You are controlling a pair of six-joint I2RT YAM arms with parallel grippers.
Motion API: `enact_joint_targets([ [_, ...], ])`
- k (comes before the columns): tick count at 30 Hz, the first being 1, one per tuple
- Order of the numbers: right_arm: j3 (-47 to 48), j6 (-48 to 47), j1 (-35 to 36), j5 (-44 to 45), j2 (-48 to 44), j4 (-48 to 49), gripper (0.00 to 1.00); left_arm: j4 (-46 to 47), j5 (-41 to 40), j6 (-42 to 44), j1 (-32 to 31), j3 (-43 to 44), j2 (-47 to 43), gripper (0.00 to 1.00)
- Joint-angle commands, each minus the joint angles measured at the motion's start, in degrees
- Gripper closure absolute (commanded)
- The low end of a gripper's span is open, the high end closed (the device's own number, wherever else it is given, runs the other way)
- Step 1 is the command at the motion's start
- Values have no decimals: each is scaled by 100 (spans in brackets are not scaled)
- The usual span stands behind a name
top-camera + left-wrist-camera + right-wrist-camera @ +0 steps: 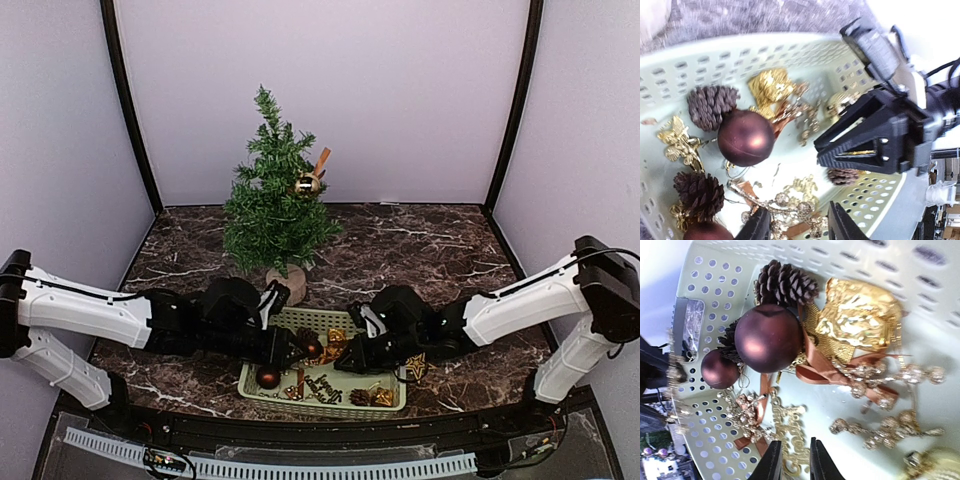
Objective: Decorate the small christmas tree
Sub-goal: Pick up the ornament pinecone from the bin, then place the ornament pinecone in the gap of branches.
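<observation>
The small christmas tree (272, 190) is stood upright on its wooden stump at the back of the marbled desk (430, 240), just behind the perforated basket (330, 318), within reach of both arms. One gold bauble (306, 184) is already hung on its right side. Both hands are lowered into the basket, where the loose decorations are kept together. The left hand (797, 227) is held with its fingers apart over a beaded gold sprig (785, 202), nothing gripped, apparently lined up for a pick. The right hand (791, 460) has its fingers drawn nearly together over a flat gold filigree ornament (787, 432), which lies loose on the basket floor. A brown bauble (768, 337) and a pine cone (785, 284) lie untouched nearby.
</observation>
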Motion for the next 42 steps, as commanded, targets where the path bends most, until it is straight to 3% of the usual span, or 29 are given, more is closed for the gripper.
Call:
enact_joint_targets([
  [1,267,-428,19,408,-269,-529,80,-567,-269,191,85,50,-421,59],
  [8,371,-686,-19,855,-1078,-634,78,-971,-271,580,198,175,-1367,58],
  [15,290,-808,-245,1147,-1674,-880,77,-2293,-1,1019,1338,1060,-2529,55],
  [19,241,-834,-301,1161,-1757,-820,77,-3106,332,1654,1980,2004,-2267,54],
  [30,180,-801,-305,1123,-1748,-433,77,-3341,736,2747,2928,3966,-959,54],
  [42,60,-692,-305,1037,-1625,-187,77,-2595,1213,2437,3168,4255,-482,54],
])
